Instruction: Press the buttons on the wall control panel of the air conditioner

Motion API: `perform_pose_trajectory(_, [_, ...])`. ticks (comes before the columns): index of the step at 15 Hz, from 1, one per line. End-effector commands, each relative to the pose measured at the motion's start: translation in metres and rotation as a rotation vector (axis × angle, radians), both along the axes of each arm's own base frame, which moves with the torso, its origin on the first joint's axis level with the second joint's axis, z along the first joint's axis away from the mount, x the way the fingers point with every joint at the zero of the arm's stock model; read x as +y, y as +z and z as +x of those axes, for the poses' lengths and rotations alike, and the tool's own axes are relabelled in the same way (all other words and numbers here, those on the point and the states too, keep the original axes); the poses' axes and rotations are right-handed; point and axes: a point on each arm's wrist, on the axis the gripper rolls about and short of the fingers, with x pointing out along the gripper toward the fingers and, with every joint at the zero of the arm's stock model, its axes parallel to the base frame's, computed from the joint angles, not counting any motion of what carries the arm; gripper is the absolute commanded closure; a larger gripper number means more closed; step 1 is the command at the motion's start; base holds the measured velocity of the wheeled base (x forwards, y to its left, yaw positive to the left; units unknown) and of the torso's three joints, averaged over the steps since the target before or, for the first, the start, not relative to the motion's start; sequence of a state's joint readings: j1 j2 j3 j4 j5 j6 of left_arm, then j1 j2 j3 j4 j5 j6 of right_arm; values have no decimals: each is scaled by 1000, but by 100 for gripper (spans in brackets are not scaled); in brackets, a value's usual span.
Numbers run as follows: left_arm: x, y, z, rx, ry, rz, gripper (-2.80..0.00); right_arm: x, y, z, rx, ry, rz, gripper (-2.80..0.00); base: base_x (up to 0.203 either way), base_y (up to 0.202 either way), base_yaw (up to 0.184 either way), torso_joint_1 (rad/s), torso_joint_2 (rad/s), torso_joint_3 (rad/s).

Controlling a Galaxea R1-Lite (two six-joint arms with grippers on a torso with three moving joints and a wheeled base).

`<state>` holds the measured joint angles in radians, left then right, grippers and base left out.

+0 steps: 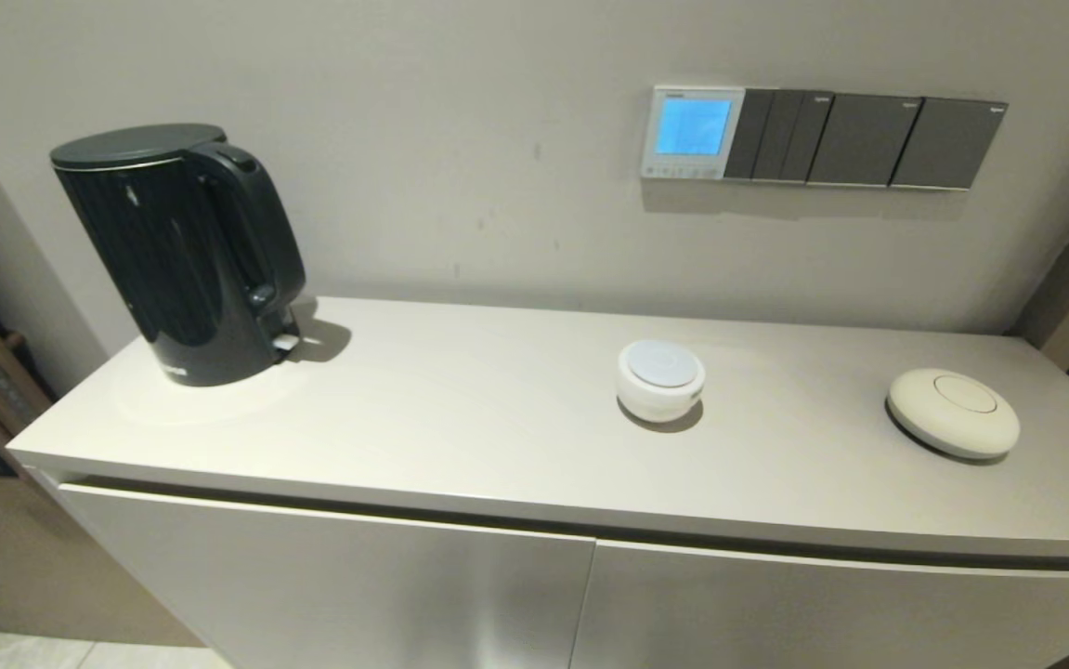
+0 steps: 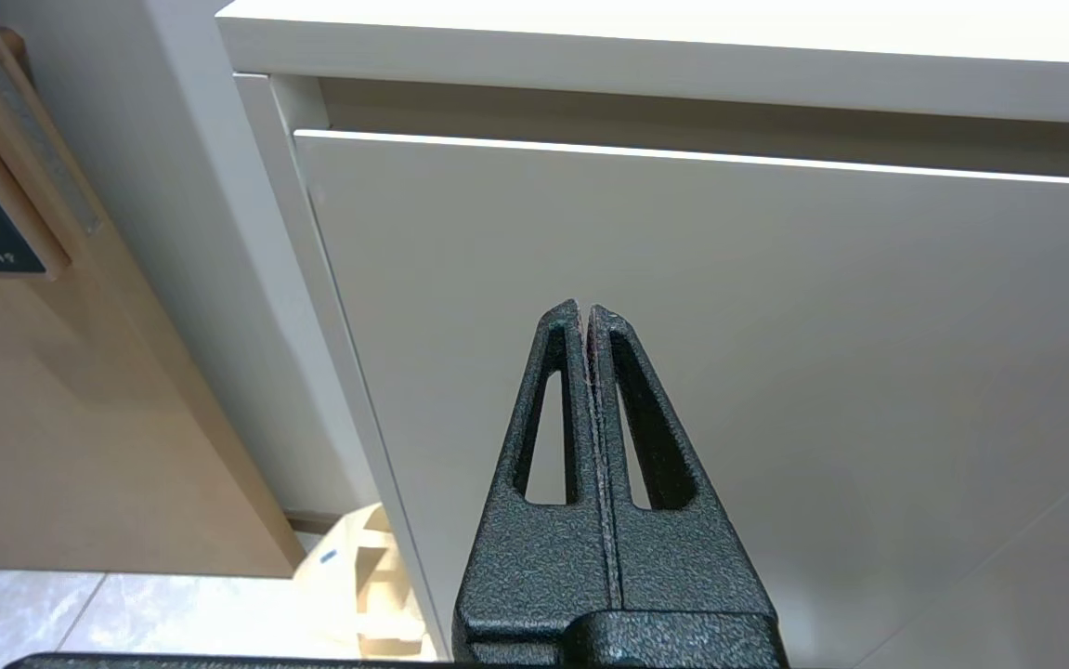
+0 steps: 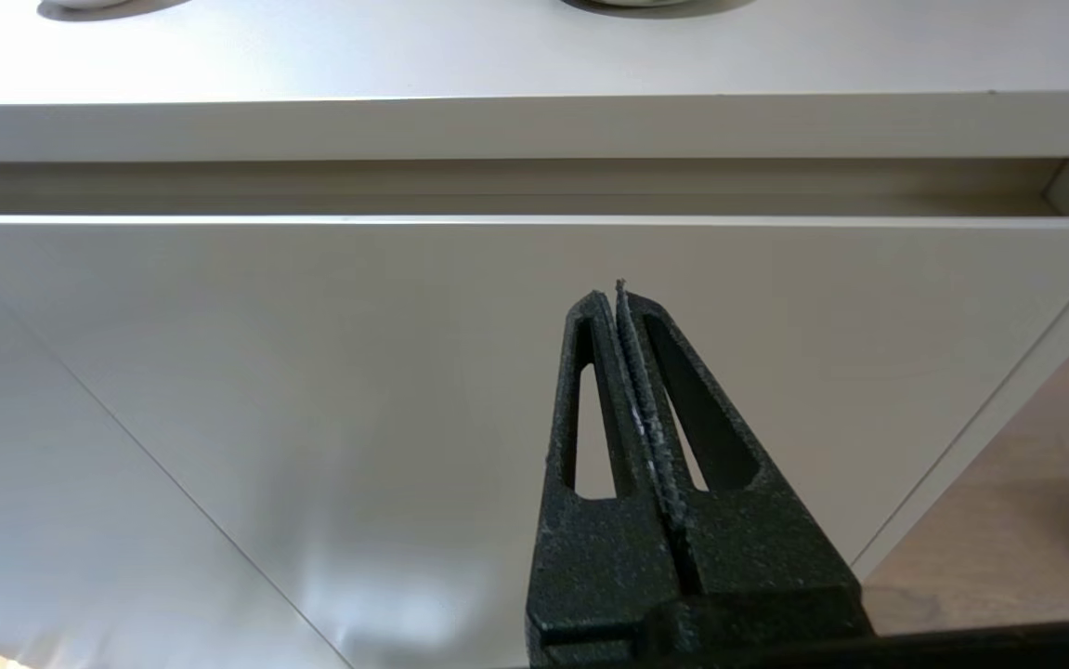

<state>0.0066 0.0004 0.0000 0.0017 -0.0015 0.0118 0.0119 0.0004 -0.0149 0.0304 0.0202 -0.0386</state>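
1. On the far wall, right of centre, above the cabinet top (image 1: 460,418): control panel (image 1: 692,132), white frame, blue lit screen; dark switch plates (image 1: 864,141) touching its right side.
2. Along its bottom strip: buttons (image 1: 681,171), tiny, pale, too small to count.
3. Likely rigid and fixed; nothing to grasp; calls for a light, square poke with a fingertip, short travel, easy to hit a neighbour or slide off.
4. Low before the cabinet doors, well apart from the panel: left gripper (image 2: 585,311) clenched, holding nothing; right gripper (image 3: 616,295) likewise pressed together, empty.
5. Closed tip judged suitable as the pressing point.
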Motion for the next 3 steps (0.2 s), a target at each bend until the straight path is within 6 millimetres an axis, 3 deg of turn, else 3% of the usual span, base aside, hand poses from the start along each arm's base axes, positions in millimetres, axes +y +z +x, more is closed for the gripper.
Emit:
perform_pose_trajectory(1, [0, 0, 0, -1, 0, 1, 0, 0, 0, 0, -13, -1, 19, 0, 0, 0, 0, 0, 0, 0])
perform_pose_trajectory(3, [0, 0, 0, 0, 1, 1, 0, 0, 0, 1, -32, -1, 24, 0, 0, 0, 0, 0, 0, 0])
